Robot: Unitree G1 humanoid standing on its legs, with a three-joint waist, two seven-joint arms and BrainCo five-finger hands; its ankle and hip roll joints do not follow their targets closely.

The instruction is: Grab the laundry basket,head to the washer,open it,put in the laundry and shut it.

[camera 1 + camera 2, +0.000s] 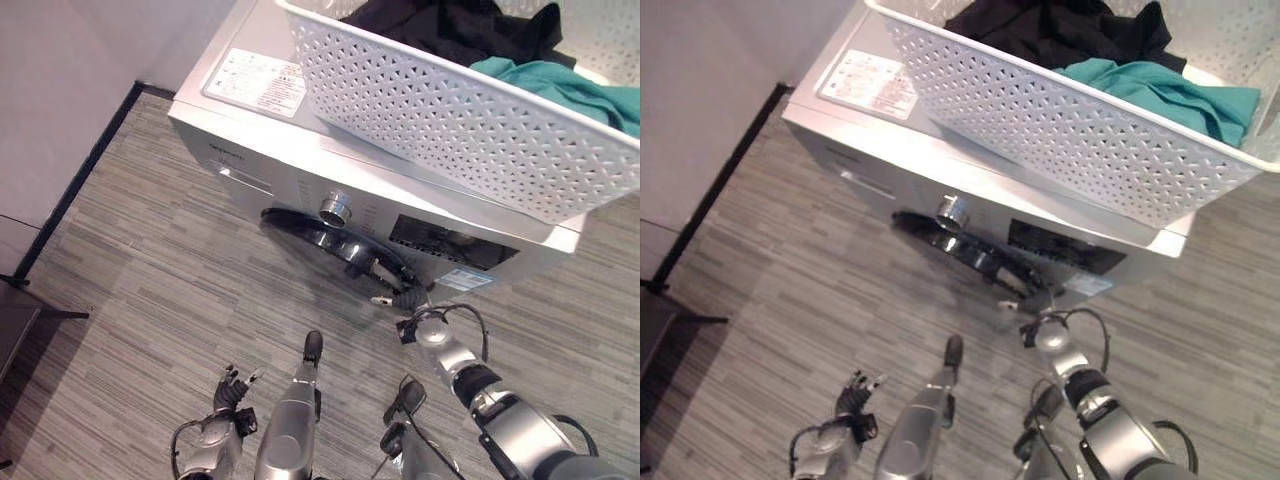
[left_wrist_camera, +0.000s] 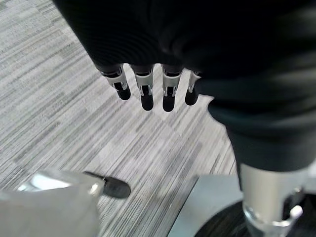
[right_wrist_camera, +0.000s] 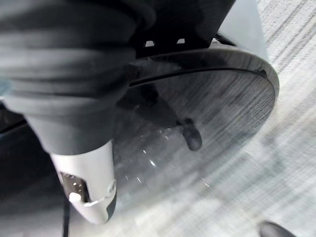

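Note:
The white lattice laundry basket [image 1: 450, 120] stands on top of the silver washer [image 1: 230, 140], holding black clothes [image 1: 450, 25] and a teal garment [image 1: 560, 85]. The washer's round dark glass door [image 1: 320, 240] faces me below the silver knob [image 1: 335, 207]. My right hand [image 1: 405, 295] is at the door's right edge; in the right wrist view its dark cover [image 3: 74, 74] lies right against the glass [image 3: 197, 98]. Whether the door is ajar I cannot tell. My left hand [image 1: 230, 385] hangs low over the floor, its fingers [image 2: 147, 91] straight and holding nothing.
A wall with a dark skirting board [image 1: 90, 170] runs along the left of the washer. A dark stand leg [image 1: 40, 300] sits on the floor at the far left. Grey striped flooring [image 1: 180, 290] stretches in front of the washer.

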